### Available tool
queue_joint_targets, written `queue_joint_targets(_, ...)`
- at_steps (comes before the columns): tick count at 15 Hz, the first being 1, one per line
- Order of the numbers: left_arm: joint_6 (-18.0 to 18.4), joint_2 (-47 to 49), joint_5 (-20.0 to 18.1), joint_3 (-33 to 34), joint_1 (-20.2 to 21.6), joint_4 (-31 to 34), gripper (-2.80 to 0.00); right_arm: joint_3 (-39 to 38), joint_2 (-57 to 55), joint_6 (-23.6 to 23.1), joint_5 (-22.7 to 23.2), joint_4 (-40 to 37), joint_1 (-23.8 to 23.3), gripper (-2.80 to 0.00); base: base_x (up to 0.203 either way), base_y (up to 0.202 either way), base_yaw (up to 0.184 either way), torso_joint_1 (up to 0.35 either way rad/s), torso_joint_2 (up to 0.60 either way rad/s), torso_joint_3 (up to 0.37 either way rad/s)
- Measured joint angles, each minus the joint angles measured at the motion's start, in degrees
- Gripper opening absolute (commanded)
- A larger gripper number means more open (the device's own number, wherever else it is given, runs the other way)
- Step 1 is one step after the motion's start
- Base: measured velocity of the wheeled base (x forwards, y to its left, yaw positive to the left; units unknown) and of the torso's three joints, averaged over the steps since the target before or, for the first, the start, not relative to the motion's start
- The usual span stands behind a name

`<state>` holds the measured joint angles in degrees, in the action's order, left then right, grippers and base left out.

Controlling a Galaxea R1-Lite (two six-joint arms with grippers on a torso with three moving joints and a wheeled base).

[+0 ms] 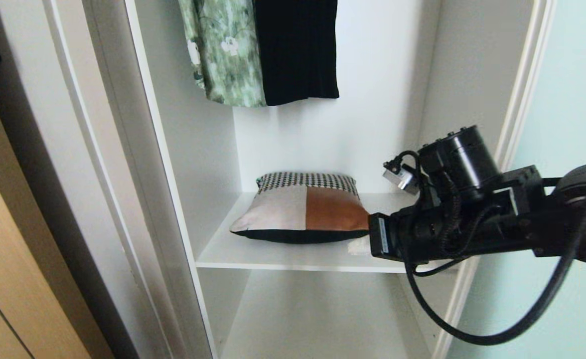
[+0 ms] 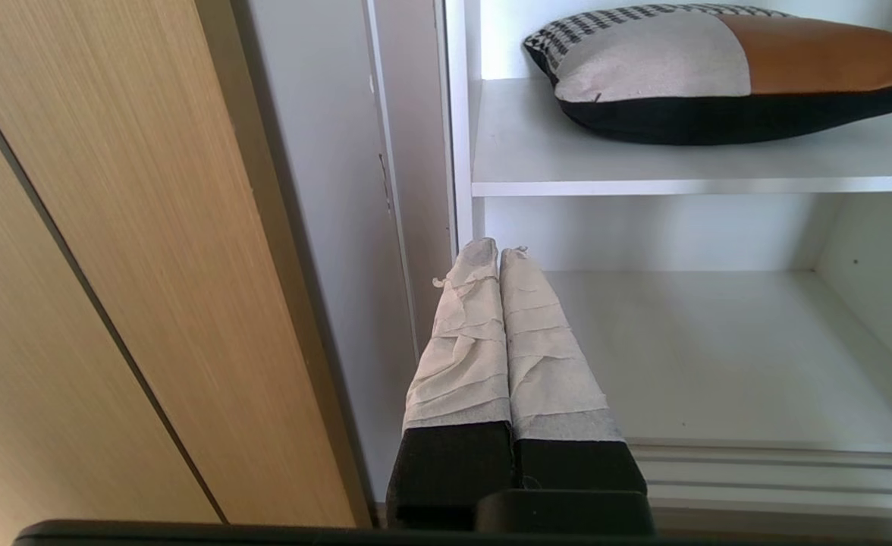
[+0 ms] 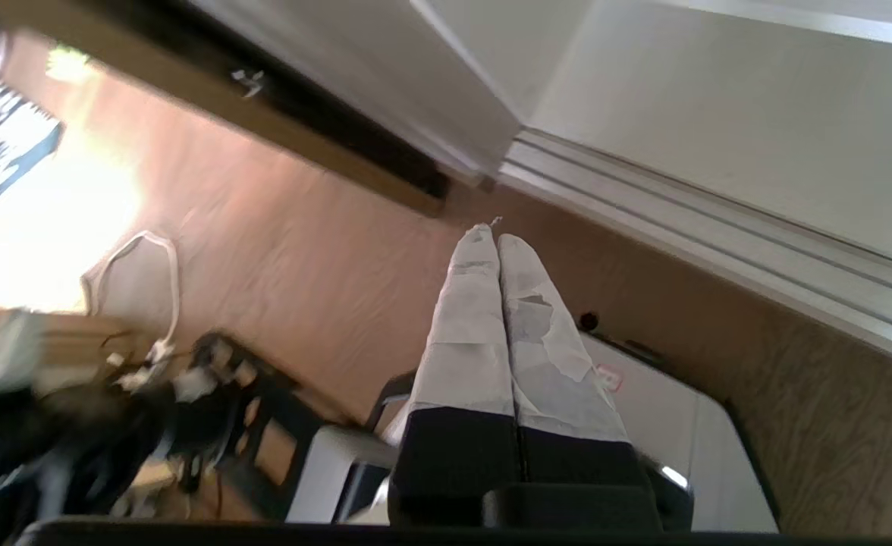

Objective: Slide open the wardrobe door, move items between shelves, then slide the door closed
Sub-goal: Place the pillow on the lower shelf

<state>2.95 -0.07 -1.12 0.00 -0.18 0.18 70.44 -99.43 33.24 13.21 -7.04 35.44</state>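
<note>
The sliding wardrobe door (image 1: 572, 149), a pale blue-green glass panel, stands pushed to the right, so the white interior is exposed. A patchwork cushion (image 1: 303, 209) (image 2: 719, 68) lies flat on the upper shelf (image 1: 283, 259) (image 2: 643, 163). The lower shelf (image 1: 323, 309) (image 2: 719, 356) is bare. My right arm (image 1: 472, 214) reaches across the right side of the opening, level with the cushion's right edge. Its gripper (image 3: 495, 239) is shut and empty, pointing toward the floor by the door track. My left gripper (image 2: 499, 254) is shut and empty, low by the wardrobe's left post.
A green patterned garment (image 1: 223, 50) and a black garment (image 1: 298, 50) hang above the cushion. A tan wooden door (image 1: 14, 249) stands at the left. The door track (image 3: 719, 235) runs along the wood-grain floor (image 3: 302, 265), with a white cable (image 3: 135, 265) and clutter further off.
</note>
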Motion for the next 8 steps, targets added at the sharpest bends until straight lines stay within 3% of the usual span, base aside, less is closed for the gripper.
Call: queue_joint_targets(8,0.9,0.1,1.0,-0.2,0.0,0.6,-2.80,2.3,-11.6,2.8,0.0,4.9,-7.8,-2.80,0.000,0.000,0.000,0.000,0.00,0.000)
